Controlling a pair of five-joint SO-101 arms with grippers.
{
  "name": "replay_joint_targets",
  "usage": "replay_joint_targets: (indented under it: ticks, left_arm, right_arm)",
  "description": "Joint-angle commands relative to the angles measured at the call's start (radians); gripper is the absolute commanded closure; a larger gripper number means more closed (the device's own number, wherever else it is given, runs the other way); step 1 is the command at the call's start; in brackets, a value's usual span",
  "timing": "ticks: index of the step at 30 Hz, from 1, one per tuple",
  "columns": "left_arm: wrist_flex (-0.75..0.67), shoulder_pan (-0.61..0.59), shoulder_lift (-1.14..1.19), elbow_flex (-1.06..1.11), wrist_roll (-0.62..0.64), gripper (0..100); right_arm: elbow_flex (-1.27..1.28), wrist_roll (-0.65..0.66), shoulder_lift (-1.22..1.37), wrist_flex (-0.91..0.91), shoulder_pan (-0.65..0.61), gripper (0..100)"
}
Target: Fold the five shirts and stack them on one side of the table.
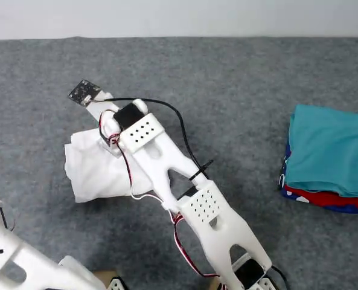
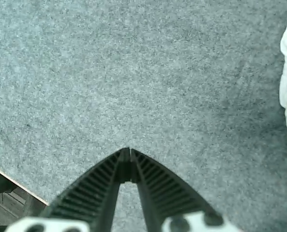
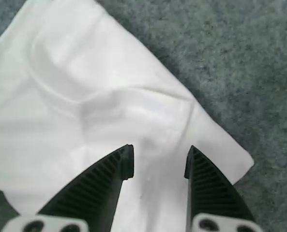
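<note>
White folded shirt (image 1: 97, 172), roughly square, beneath spread right fingers (image 3: 104, 179); left fingers (image 2: 95, 188) pressed together.

The right arm (image 1: 210, 212) stretches from the near edge, right of centre, diagonally toward the far left. Its wrist (image 1: 135, 125) is bent over, so the right tool (image 3: 158, 162) seems to point downward, jaws parted with a clear gap between the tips. The left arm (image 1: 9, 257) sits at the near left corner. The left tool (image 2: 130, 154) has its jaws closed, tips meeting.
</note>
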Motion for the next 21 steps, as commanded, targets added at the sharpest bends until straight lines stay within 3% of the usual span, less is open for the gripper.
replay_joint_targets:
  ticks: [1, 7, 13, 21]
  left_arm:
    - [-0.017, -0.002, -0.018, -0.002, -0.009, 99]
    - [-0.017, 0.0, -0.014, -0.002, -0.009, 99]
    - [-0.021, 0.0, -0.015, 0.01, -0.009, 99]
    - [-0.021, 0.031, -0.018, 0.059, -0.023, 99]
  right_arm:
    - [-0.009, -0.006, -0.016, -0.022, 0.024, 81.2]
    - [-0.014, -0.005, 0.035, -0.039, 0.024, 82.3]
    - [-0.014, 0.069, 0.036, -0.038, 0.007, 98.8]
    - [-0.014, 0.124, -0.101, 0.004, 0.001, 98.8]
